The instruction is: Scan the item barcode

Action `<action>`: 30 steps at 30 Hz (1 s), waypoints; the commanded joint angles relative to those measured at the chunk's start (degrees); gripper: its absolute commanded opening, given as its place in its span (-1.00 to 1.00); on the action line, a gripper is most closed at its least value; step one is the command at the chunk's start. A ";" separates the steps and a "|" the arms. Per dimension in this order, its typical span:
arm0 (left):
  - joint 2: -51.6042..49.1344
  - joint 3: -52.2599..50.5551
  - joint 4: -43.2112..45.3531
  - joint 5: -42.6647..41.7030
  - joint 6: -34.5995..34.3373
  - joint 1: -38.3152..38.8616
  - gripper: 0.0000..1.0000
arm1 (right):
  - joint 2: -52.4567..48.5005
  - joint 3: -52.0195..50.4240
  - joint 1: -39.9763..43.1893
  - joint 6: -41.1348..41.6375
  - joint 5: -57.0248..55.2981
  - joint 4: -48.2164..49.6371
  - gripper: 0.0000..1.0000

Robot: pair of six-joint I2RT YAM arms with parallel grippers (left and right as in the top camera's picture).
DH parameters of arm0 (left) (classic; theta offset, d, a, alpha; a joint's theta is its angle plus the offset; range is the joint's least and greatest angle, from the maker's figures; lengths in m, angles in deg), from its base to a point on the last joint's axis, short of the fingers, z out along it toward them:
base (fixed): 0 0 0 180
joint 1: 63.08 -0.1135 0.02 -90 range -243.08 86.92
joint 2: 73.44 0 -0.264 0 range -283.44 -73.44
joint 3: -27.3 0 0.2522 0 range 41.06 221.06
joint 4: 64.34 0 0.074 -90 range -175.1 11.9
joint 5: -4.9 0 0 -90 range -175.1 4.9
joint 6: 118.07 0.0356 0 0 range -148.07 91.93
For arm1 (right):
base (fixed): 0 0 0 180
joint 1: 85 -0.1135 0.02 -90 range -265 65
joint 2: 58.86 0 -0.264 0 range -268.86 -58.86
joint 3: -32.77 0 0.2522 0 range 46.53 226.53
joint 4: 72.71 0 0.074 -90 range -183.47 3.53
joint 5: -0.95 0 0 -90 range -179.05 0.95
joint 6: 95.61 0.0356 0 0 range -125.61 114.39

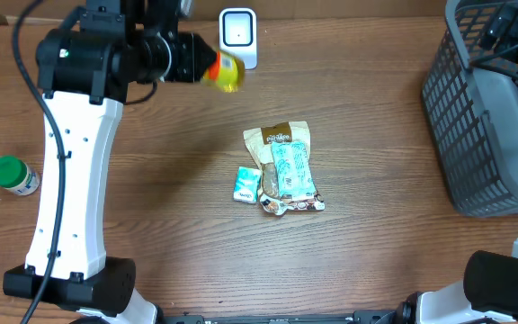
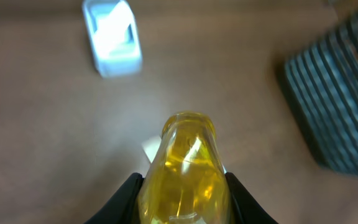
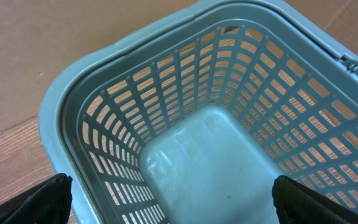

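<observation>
"Wood-grain tabletop, was it? Where was the item?"

"Yes, brown wood. I had my left gripper point(image 2: 185, 200) closed partway onto the yellow bottle point(image 2: 188, 155), holding it in the air near the white scanner point(image 2: 112, 37)."

"Which step?"

"Presenting it, I judged. Next I needed the barcode turned toward the scanner's face; I couldn't see the code."

"The other arm?"

"My right gripper point(image 3: 173, 202) hung wide open and empty over the grey basket point(image 3: 104, 81). Snack packets point(image 1: 281, 162) lay mid-table, a green-capped jar point(image 1: 12, 174) sat at the left, and what looked like cardboard was beyond."
</observation>
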 commanded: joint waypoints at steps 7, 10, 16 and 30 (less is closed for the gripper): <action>-3.04 1.36 11.98 19.47 12.31 3.04 -0.92 | 0.55 1.03 0.02 0.24 -0.57 0.24 1.00; -6.16 1.31 16.48 27.61 17.22 5.68 -0.92 | 0.55 1.03 0.02 0.24 -0.57 0.24 1.00; -13.22 1.31 24.26 42.21 27.85 11.23 -0.92 | 0.55 1.03 0.02 0.24 -0.57 0.22 1.00; -31.67 1.31 44.48 55.30 61.46 14.03 -0.92 | 0.55 1.03 0.02 0.24 -0.57 0.22 1.00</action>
